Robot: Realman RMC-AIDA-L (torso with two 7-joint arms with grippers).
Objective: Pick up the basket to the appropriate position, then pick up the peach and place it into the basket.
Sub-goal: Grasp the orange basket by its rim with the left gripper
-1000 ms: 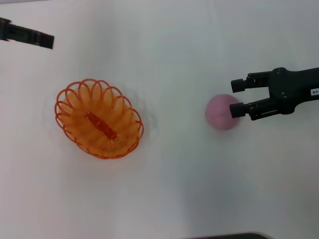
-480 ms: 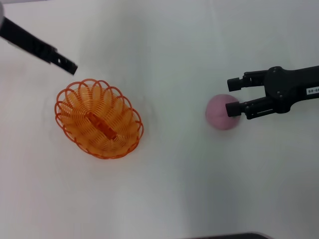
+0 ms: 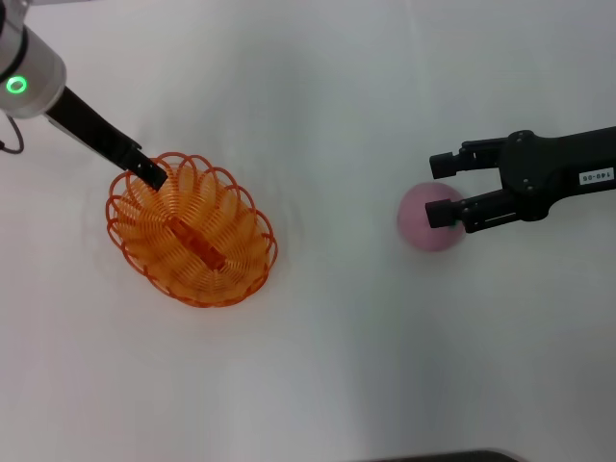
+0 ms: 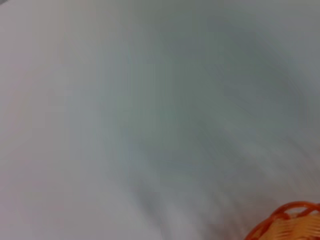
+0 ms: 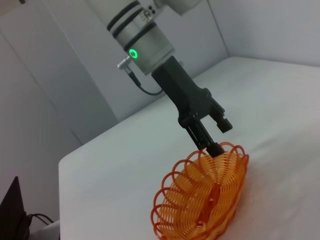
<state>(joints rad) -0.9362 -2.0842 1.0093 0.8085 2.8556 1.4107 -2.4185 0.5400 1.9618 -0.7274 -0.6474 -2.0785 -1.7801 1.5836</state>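
The orange wire basket (image 3: 191, 229) sits on the white table at the left. My left gripper (image 3: 149, 173) reaches in from the upper left, with its tip at the basket's far left rim. In the right wrist view the left gripper (image 5: 220, 137) is open, with one finger dipping to the basket (image 5: 202, 200) rim and the other above it. A bit of the basket's rim (image 4: 290, 222) shows in the left wrist view. The pink peach (image 3: 421, 226) lies at the right. My right gripper (image 3: 443, 190) is open, over the peach's far right side, with one fingertip in front of it.
The white table (image 3: 327, 366) spreads around both objects. A dark edge shows at the bottom of the head view (image 3: 452, 456). The right wrist view shows a grey wall (image 5: 60, 75) behind the table.
My left arm has swung down from the upper left corner to the basket's rim. My right gripper has crept a little left over the peach. Basket and peach have not moved.
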